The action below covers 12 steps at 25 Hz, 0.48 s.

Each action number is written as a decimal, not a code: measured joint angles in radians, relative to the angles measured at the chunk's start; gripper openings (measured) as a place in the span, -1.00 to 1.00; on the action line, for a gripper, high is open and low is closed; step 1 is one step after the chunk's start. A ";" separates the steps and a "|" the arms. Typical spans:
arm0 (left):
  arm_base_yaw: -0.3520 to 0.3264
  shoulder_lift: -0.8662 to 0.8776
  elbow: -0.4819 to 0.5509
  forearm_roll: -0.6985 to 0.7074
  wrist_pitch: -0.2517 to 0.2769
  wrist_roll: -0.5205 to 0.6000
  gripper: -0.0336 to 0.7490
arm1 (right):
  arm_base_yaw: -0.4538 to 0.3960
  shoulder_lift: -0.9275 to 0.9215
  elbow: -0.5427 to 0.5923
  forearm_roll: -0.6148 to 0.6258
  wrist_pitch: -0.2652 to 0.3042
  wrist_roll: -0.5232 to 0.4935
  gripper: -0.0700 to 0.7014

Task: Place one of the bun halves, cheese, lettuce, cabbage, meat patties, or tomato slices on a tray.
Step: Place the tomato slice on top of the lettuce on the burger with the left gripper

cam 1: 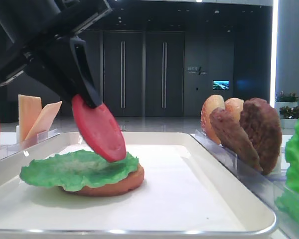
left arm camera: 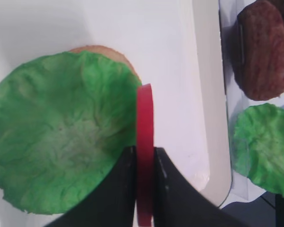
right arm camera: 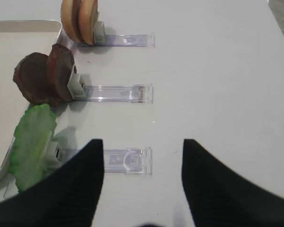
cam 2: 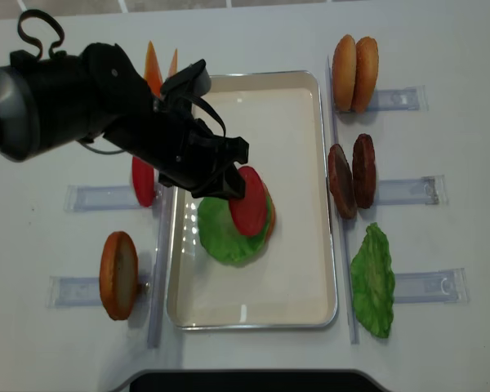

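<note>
Left hand (left arm camera: pixel 144 163) is gripping tomato slice (left arm camera: pixel 144 142) on edge, tilted over lettuce (left arm camera: pixel 61 142) on bun half (cam 1: pixel 117 185) at tray (cam 2: pixel 298 122) center; right hand (right arm camera: pixel 142 156) is sitting wide, empty.

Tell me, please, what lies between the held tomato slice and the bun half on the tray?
A lettuce leaf lies spread over the bun half, directly under the tomato slice; the high exterior view shows the stack.

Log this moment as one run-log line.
left end effector: shut on tomato slice | slice: tilted, over lettuce on bun half | tray | right end effector: open
</note>
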 joint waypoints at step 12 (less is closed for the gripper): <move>0.000 0.000 0.000 0.098 0.019 -0.038 -0.74 | 0.000 0.000 0.000 0.000 0.000 0.000 0.11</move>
